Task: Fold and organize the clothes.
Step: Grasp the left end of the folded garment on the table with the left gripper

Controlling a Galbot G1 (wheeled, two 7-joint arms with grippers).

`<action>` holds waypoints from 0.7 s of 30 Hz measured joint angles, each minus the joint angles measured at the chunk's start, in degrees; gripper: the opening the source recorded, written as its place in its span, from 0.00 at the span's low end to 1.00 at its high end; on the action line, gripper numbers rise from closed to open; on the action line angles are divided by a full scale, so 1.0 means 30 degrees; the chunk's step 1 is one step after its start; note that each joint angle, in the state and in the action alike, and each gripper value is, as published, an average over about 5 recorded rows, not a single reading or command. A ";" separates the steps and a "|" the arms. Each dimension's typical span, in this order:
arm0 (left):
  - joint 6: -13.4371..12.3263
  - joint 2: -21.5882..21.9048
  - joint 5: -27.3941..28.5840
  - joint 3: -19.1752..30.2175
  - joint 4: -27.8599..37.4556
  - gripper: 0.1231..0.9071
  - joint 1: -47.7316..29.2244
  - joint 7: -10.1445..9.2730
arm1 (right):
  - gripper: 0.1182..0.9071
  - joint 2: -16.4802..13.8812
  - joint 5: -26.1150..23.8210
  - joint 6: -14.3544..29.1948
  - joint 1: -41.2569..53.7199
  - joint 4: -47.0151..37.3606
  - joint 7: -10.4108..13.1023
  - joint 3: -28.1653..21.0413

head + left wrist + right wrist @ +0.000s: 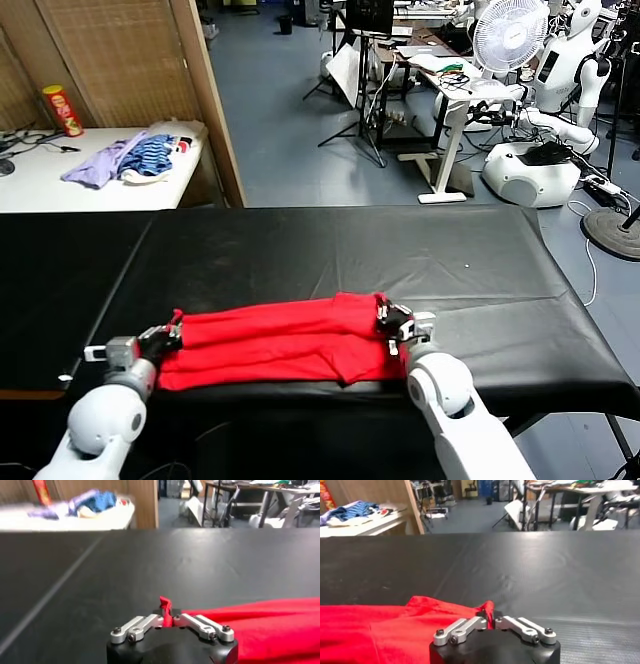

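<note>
Nearest the head camera, at the bottom of the frame, the two white arms reach up from the lower corners onto the black table [330, 250]. The left gripper [165, 338] sits at the lower left, closed on the left end of the red T-shirt [275, 345]; in the left wrist view its fingers [145, 625] are pinched together with a small peak of red cloth standing up between them. The right gripper [392, 325] sits at lower centre-right, closed on the right end of the same shirt; in the right wrist view its fingers [462, 628] meet on a raised edge of red fabric. The T-shirt lies as a long, narrow folded band across the near edge of the table, stretched between the two grippers, with a few creases along its length and no print showing. In the upper left of the head view a white table [40, 180] carries a lilac garment [100, 160] touching a blue-striped garment [152, 155], with a red and yellow can [63, 110] standing upright behind them. In the upper right stand a white fan [510, 35] and another white robot [560, 80].
</note>
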 joint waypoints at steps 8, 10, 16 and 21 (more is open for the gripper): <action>-0.0782 -0.1096 0.1193 0.0722 0.1771 0.03 -0.2054 0.0353 | 0.12 0.0198 -0.0415 0.0525 0.0090 -0.0824 -0.1012 0.0324; -0.0767 -0.1116 0.1207 0.0790 0.1918 0.04 -0.2333 0.0588 | 0.23 0.0042 -0.0397 0.0479 -0.0133 -0.0606 -0.1396 0.0438; -0.0549 -0.0625 0.0628 0.0633 0.1699 0.37 -0.2383 0.0856 | 0.63 -0.0562 0.0011 0.0125 -0.1082 0.0765 -0.1774 0.0897; -0.0368 -0.0106 -0.0314 0.0155 0.1123 0.69 -0.1870 0.0794 | 0.84 -0.0973 0.0547 -0.0135 -0.1895 0.2154 -0.1766 0.1322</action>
